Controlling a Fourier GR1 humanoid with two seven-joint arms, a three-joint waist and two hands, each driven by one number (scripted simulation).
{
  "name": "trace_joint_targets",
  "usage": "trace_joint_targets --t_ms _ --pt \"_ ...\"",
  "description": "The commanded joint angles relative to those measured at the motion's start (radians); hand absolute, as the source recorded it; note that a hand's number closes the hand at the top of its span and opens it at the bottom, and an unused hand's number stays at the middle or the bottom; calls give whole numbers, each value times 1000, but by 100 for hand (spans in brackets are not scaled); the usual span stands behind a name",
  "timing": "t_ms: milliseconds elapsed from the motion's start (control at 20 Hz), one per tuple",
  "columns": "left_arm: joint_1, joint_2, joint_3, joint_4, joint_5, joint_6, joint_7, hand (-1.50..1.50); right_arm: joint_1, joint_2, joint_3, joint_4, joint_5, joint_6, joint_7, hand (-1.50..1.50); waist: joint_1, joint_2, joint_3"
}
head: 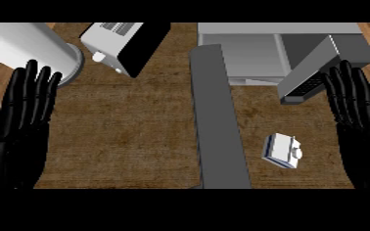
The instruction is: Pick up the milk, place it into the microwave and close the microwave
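The milk (282, 150), a small white carton with a blue side and a white cap, lies tilted on the brown counter at the lower right. Behind it at the upper right stands the grey microwave (245, 34), its pale cavity (253, 58) open toward me. A long grey door panel (219, 122) runs from the microwave's left corner down across the counter's middle. My right hand (350, 100) is open at the right edge, fingers up, beside the microwave's dark control panel (312, 85) and above the milk, apart from it. At the left edge my left hand (27, 103) is open too.
A white appliance with a black side (123, 46) sits tilted at the back left. A large white cylinder (36, 49) stands in the far left corner, just behind my left hand. Bare brown counter (123, 132) lies between the left hand and the door panel.
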Motion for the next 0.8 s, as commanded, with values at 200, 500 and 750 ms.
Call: trace_joint_targets --t_ms 200,500,750 --pt "-3 7 28 90 0 -42 -90 -150 8 25 11 29 -17 36 -49 -150 -9 -49 -16" --pt "50 -74 -23 51 -13 39 23 -150 92 64 -16 -47 -161 49 26 -150 -10 -50 -16" --pt "99 -90 -96 -68 -54 78 90 -150 83 72 -40 16 -166 56 9 -150 -8 -50 -16"
